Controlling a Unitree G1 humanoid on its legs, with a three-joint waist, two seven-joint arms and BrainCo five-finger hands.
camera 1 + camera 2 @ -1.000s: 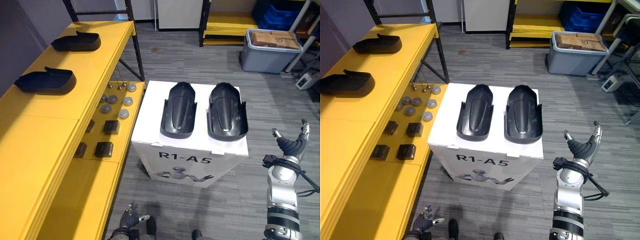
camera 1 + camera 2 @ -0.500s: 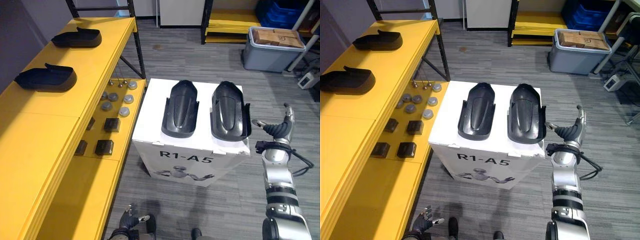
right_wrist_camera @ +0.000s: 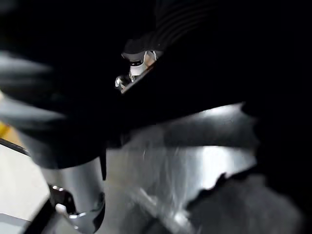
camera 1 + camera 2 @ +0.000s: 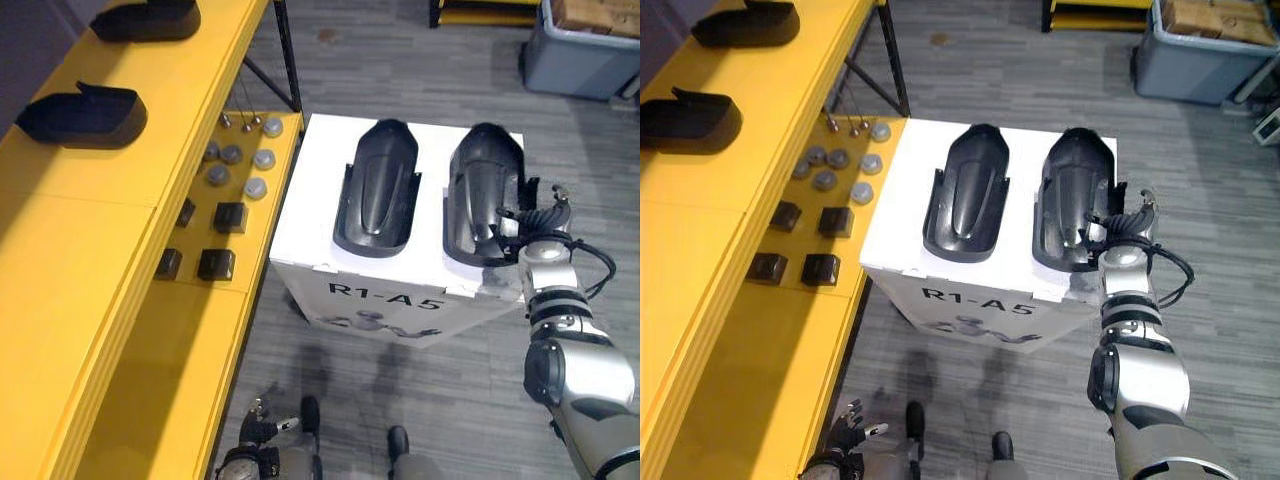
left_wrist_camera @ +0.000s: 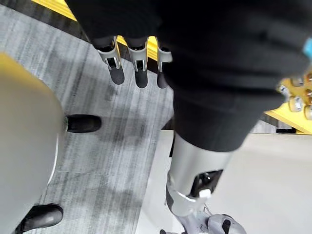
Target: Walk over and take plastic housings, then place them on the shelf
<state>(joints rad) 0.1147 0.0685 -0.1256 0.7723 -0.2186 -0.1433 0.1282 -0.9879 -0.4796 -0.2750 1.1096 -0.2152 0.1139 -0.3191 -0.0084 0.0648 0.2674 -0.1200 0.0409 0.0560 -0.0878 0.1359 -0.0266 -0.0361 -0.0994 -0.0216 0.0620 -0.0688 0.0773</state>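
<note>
**Sam:** What shows in your left eye?

**Me:** A white box (image 4: pixel 310 200) sits in the middle. Two black plastic shells lie on top of it, side by side. They are the left housing (image 4: pixel 378 190) and the right housing (image 4: pixel 485 190). My right hand (image 4: pixel 538 215) is right at the outer edge of the right housing. At the upper left is the yellow shelf (image 4: pixel 90 260). A shelf housing (image 4: pixel 80 115) lies on it, and a top housing (image 4: pixel 145 20) lies at the top edge. My left hand (image 4: pixel 262 428) hangs low at the bottom edge.

**Sam:** And your right eye?

**Me:** The same things. On the low yellow board left of the box are round grey knobs (image 4: pixel 825 180) and small black blocks (image 4: pixel 820 268).

**Sam:** Your left wrist?

**Me:** My left fingers (image 5: pixel 140 68) hang loose and straight over the grey floor (image 5: pixel 122 161). They hold nothing.

**Sam:** Your right wrist?

**Me:** It is too dark and close there. I can't tell if my right hand has hold of the housing.
</note>
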